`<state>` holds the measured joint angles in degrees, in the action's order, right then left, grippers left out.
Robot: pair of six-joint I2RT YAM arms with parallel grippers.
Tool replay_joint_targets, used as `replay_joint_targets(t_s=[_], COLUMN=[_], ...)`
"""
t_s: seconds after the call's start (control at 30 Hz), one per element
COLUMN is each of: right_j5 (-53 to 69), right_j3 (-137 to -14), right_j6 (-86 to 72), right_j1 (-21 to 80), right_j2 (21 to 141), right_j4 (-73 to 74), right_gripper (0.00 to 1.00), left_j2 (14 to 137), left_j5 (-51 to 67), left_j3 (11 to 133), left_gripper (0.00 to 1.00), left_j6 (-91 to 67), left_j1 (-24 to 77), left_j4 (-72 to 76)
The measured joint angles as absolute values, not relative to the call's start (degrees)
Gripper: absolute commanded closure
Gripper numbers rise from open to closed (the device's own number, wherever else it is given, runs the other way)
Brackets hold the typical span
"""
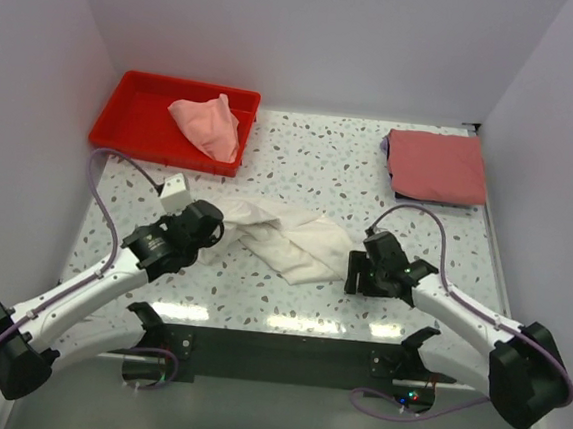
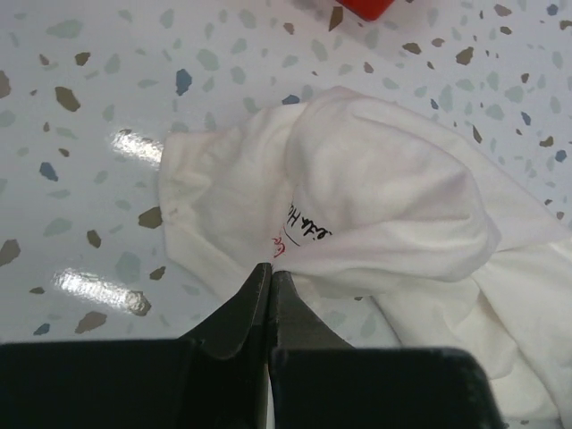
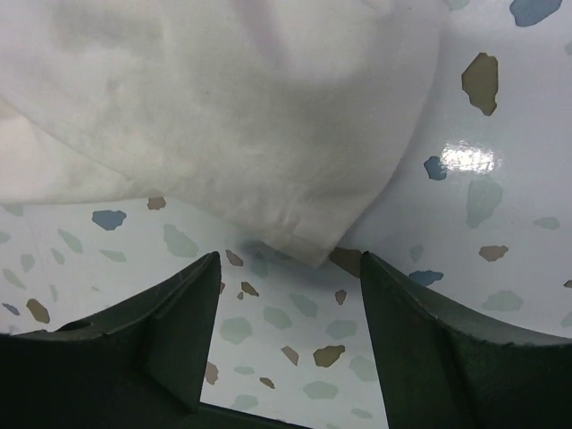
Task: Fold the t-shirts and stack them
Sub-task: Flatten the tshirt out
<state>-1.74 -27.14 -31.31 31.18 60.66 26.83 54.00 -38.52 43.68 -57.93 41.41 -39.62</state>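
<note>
The white t-shirt (image 1: 289,240) lies crumpled mid-table between the two arms. My left gripper (image 1: 220,231) is at its left end. In the left wrist view that gripper (image 2: 270,268) is shut, its tips pinching an edge of the white cloth (image 2: 384,197) beside small red and black writing. My right gripper (image 1: 354,273) sits at the shirt's right end. It (image 3: 290,259) stands open, and a hemmed corner of the shirt (image 3: 223,116) lies just at its fingertips, ungripped. A pale pink t-shirt (image 1: 207,122) lies bunched in the tray. A dusty-red t-shirt (image 1: 436,165) lies folded at the back right.
A red plastic tray (image 1: 127,90) stands at the back left; its corner (image 2: 362,7) shows at the top of the left wrist view. White walls close in the speckled table (image 1: 312,157) on three sides. Cables trail from both arms.
</note>
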Motion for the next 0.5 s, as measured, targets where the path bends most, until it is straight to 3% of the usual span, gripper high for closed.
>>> replay_joint_targets(t_s=[0.37, 0.5], right_j5=[-11.7, -14.3], right_j3=[-31.3, -32.9], right_j6=[-34.5, -34.5], right_j1=[36.4, 36.6], right_j2=[68.8, 71.7], right_j4=[27.5, 27.4], right_gripper=[0.46, 0.65], left_j2=[51.0, 51.0], left_j5=[-43.5, -44.2], left_j3=[43.1, 42.8], left_gripper=[1.0, 1.0], left_j6=[-61.1, -61.1], left_j1=[40.2, 40.1], left_j4=[-46.6, -46.8])
